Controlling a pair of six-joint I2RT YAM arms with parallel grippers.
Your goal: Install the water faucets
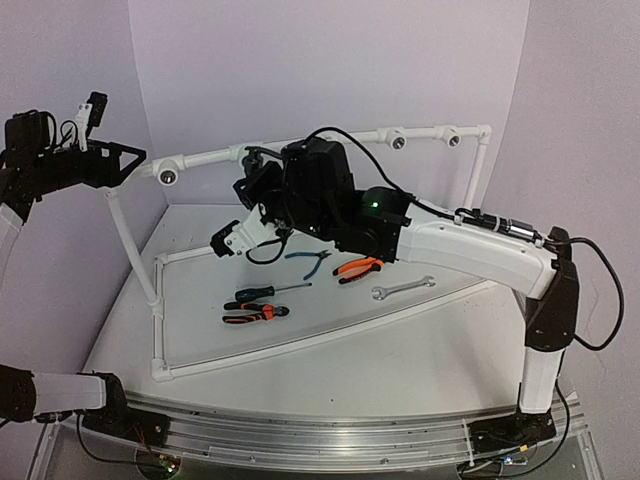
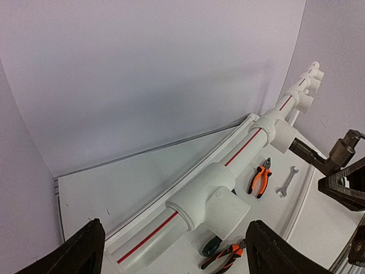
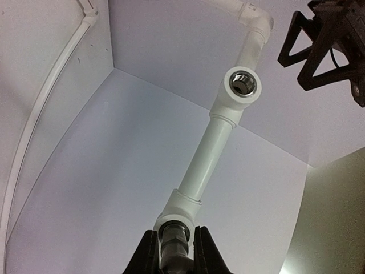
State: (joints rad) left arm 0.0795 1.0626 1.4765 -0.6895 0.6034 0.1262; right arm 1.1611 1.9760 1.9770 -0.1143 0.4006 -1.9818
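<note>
I'm looking at a white table [image 1: 400, 350] boxed in by pale lilac walls [image 1: 300, 70], with an aluminium rail [image 1: 330, 440] along the near edge. A white pipe frame [image 1: 200, 158] stands on it, its top run carrying 5 tees. 5 tools lie inside the frame: orange pliers [image 1: 357, 268], blue-handled cutters [image 1: 310, 260], a wrench [image 1: 402, 288], a screwdriver [image 1: 268, 291] and black-and-orange pliers [image 1: 255, 313].

The right arm reaches from its base far across to the left, forearm raised above the wrench and the orange pliers. The right gripper [image 3: 174, 237] points at the second tee [image 3: 179, 208] from the left end, and its jaws are clenched on the faucet [image 3: 173, 248], whose dark metal body sits right at that tee's mouth. I cannot tell whether it is threaded in.

The left arm is lifted high at the far left. The left gripper [image 2: 174, 224] is released, fingers [image 2: 80, 251] spread wide and holding nothing, aimed along the top run just short of the end tee [image 1: 168, 175].

The left gripper has the side wall close behind it and the frame's corner post just below. The 2 grippers are near each other, with only the end tee between them.
</note>
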